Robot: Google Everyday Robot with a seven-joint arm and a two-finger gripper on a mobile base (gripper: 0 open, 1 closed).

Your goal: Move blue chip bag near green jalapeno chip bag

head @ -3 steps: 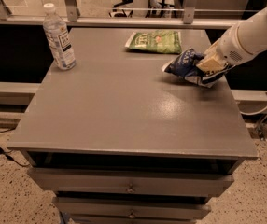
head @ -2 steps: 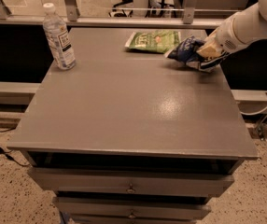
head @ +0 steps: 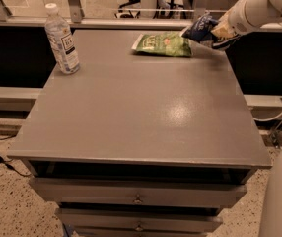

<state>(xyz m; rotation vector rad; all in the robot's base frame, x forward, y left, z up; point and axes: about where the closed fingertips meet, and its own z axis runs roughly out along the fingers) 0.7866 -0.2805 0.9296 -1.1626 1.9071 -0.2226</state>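
Note:
The green jalapeno chip bag point(head: 163, 44) lies flat on the grey table point(head: 141, 107) at the far edge, right of centre. The blue chip bag point(head: 200, 29) is dark navy and crinkled. It is held just above the table at the far right corner, right beside the green bag's right end. My gripper point(head: 214, 33) comes in from the upper right on a white arm and is shut on the blue chip bag.
A clear water bottle point(head: 62, 39) with a white cap stands upright at the table's far left. A metal rail runs behind the table. Drawers sit below the front edge. A white cable hangs at the right.
My gripper has carried the blue chip bag from the table's right side toward the far edge, up beside the green bag's right end.

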